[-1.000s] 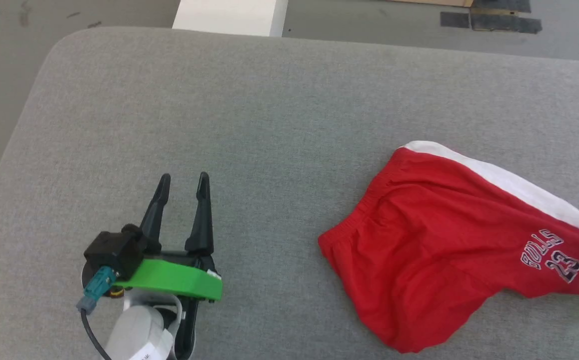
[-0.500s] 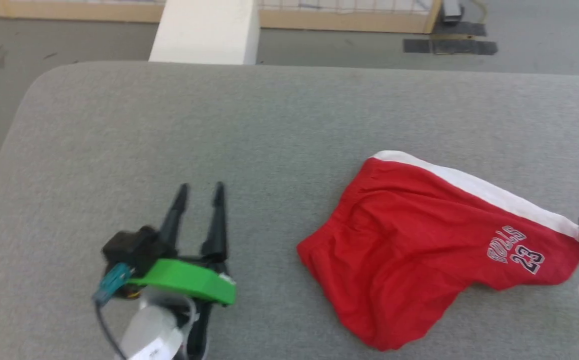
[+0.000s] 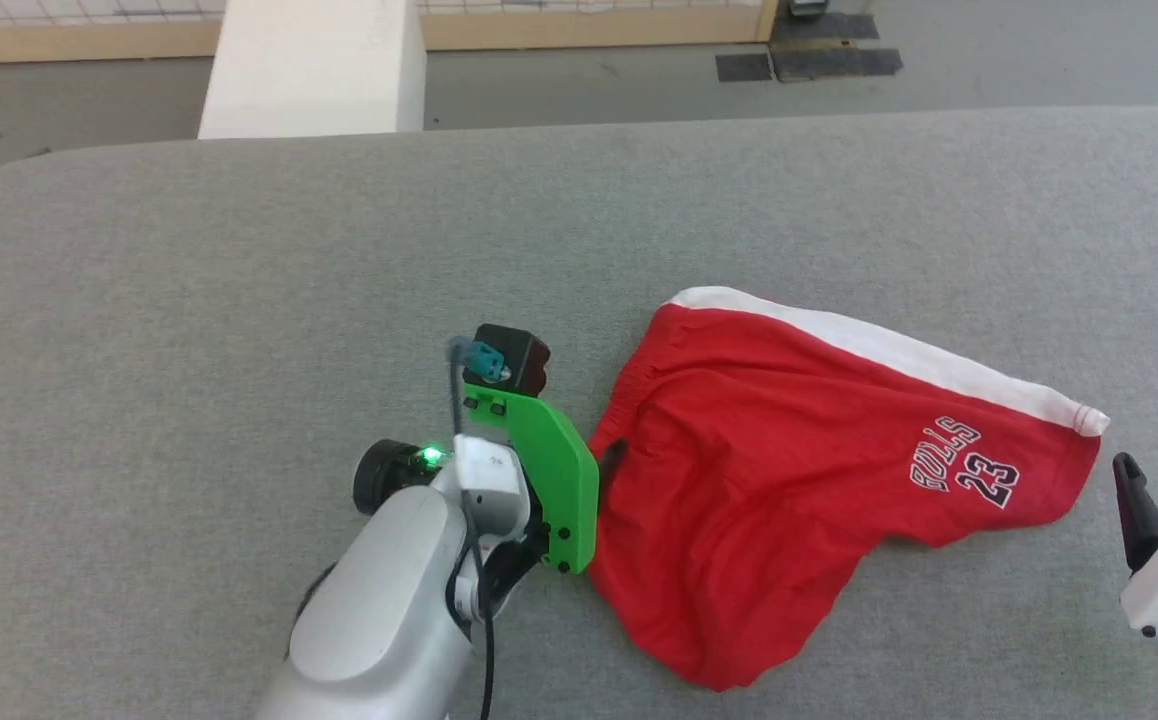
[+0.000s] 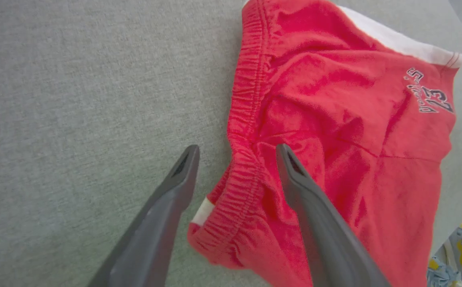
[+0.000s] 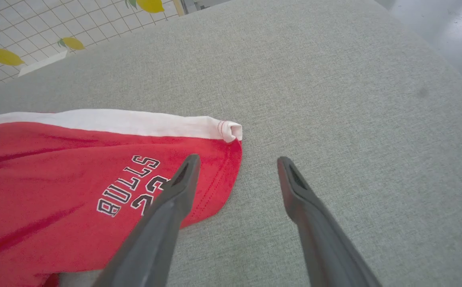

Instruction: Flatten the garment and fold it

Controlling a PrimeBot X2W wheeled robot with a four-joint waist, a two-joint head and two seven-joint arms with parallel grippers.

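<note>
Evidently flattening: red soft-fabric shorts with white trim lie crumpled, right of centre on the grey cloth table. The left gripper straddles the waistband, the right gripper sits beside the hem; both are wide open and empty. Next: pinch both ends, pull apart.

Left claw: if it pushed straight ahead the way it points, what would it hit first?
Probably the elastic waistband of the red shorts: the open left claw has one finger on each side of it. Height above the cloth is unclear.
</note>
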